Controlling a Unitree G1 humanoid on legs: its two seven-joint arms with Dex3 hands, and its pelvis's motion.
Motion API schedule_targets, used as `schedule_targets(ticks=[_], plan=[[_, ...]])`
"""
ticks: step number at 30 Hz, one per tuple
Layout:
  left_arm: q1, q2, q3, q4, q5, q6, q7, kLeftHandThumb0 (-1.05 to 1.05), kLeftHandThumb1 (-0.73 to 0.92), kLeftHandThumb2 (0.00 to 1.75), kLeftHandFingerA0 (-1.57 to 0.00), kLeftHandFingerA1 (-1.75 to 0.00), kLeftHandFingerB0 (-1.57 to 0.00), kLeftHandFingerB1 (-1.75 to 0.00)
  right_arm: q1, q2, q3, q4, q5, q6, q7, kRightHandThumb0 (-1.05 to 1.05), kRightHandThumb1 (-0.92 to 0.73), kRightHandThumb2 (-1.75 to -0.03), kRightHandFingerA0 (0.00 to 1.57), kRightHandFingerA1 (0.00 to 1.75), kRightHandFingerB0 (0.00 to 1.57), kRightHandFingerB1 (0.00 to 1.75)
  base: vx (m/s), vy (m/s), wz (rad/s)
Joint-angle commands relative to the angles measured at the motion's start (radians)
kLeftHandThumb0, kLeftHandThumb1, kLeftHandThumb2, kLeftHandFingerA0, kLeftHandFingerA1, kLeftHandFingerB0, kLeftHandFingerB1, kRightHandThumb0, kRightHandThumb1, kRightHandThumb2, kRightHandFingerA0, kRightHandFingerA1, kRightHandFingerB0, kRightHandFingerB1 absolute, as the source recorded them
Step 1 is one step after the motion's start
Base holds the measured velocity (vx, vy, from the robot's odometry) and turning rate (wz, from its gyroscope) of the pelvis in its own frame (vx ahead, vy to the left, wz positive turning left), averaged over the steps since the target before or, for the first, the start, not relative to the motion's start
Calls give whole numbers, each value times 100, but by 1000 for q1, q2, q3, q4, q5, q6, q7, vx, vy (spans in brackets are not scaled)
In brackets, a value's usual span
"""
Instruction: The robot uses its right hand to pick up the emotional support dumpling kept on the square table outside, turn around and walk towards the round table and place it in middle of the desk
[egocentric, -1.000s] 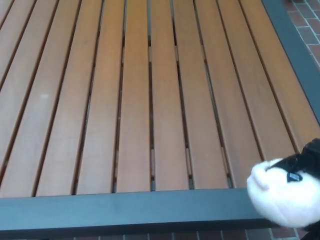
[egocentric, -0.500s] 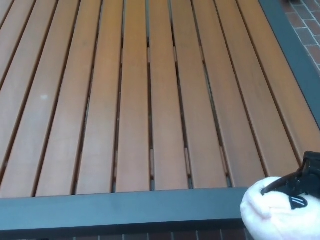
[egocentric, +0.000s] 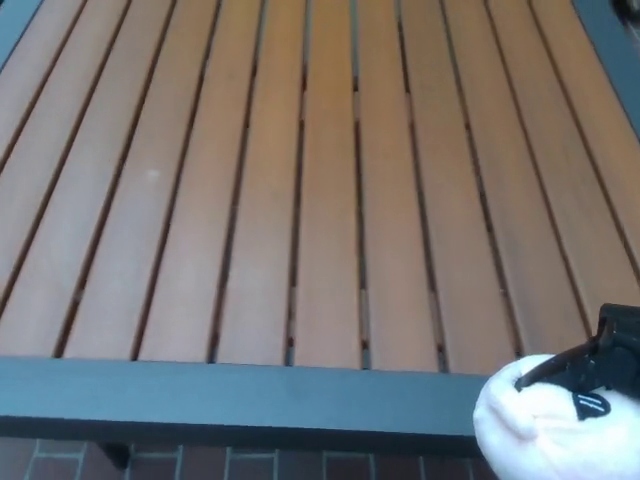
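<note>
white plush dumpling (egocentric: 535, 425), rounded

White plush dumpling (egocentric: 545, 425), rounded, seemingly past square table (egocentric: 240, 395) edge

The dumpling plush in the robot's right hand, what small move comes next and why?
Probably draw the white dumpling plush back clear of the slatted table: the right hand already grips it at the dark near rim, so turning away seems next.

No readable writing shows anywhere here. The small white writing on the dumpling plush's black tag is unreadable.
</note>
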Motion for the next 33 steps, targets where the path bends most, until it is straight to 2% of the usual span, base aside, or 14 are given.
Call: schedule_targets(ticks=[1, 2, 3, 4, 7, 8, 9, 10, 15, 16, 26, 27, 33], plan=[[11, 20, 5, -4, -4, -65, 1, -13, 53, 86, -95, -110, -87, -78, -1, 20, -13, -10, 2, 7, 53, -12, -56, -99, 100, 138, 96, 106, 102, 426, 54], [11, 21, 10, -2, -8, -65, -5, -12, 52, 87, -96, -109, -89, -79, 0, 24, -10, -12, 8, 10, 63, -13, -54, -101, 105, 128, 97, 108, 96, 397, 56], [10, 22, 11, -1, -9, -64, -7, -12, 52, 87, -96, -109, -89, -79, 0, 27, -9, -12, 11, 11, 66, -13, -54, -101, 105, 128, 97, 108, 92, 383, 53], [10, 22, 10, -2, -8, -63, -5, -13, 49, 87, -98, -110, -89, -79, 0, 31, -10, -11, 6, 9, 68, -13, -53, -103, 108, 120, 97, 111, 87, 356, 51], [10, 21, 9, -2, -6, -62, -2, -13, 49, 87, -98, -110, -89, -79, -1, 42, -15, -9, -1, 4, 75, -13, -53, -103, 108, 120, 97, 111, 21, 180, 54], [13, 20, 3, -3, 0, -63, 7, -11, 49, 88, -99, -112, -91, -80, 3, 36, -12, -16, -3, 15, 90, -12, -56, -102, 100, 132, 94, 111, 18, 136, 69], [13, 20, 1, -4, 2, -63, 9, -11, 49, 88, -99, -112, -91, -80, 4, 36, -12, -18, -3, 18, 95, -12, -56, -102, 100, 132, 94, 111, 14, 107, 70], [13, 20, 2, -4, 1, -62, 10, -9, 45, 91, -97, -114, -91, -81, 3, 35, -10, -20, -3, 18, 100, -16, -53, -104, 105, 122, 97, 106, 7, 69, 70], [17, 20, 10, -5, -10, -67, -1, -9, 48, 90, -97, -117, -90, -81, 1, 45, -2, -25, 9, 26, 119, -15, -52, -106, 106, 123, 98, 106, 17, -48, 84], [18, 22, 7, -4, -5, -66, 3, -13, 51, 84, -97, -113, -88, -77, 1, 49, -2, -28, 0, 30, 121, -13, -54, -103, 98, 136, 94, 110, 2, -184, 102], [22, 27, -3, -4, 4, -65, 9, -10, 49, 88, -95, -113, -88, -77, 6, 69, -1, -44, -15, 48, 149, -14, -56, -102, 97, 140, 94, 105, -24, -198, 74], [21, 26, 1, -4, 0, -60, 7, -9, 46, 85, -95, -113, -86, -77, -2, 74, 3, -47, -26, 52, 151, -15, -55, -102, 97, 142, 93, 110, -34, -36, 93], [17, 26, 2, -2, -1, -57, 7, -9, 46, 86, -97, -111, -89, -80, -12, 85, 5, -47, -40, 56, 161, -13, -53, -106, 96, 143, 92, 115, -1, 61, 115]])
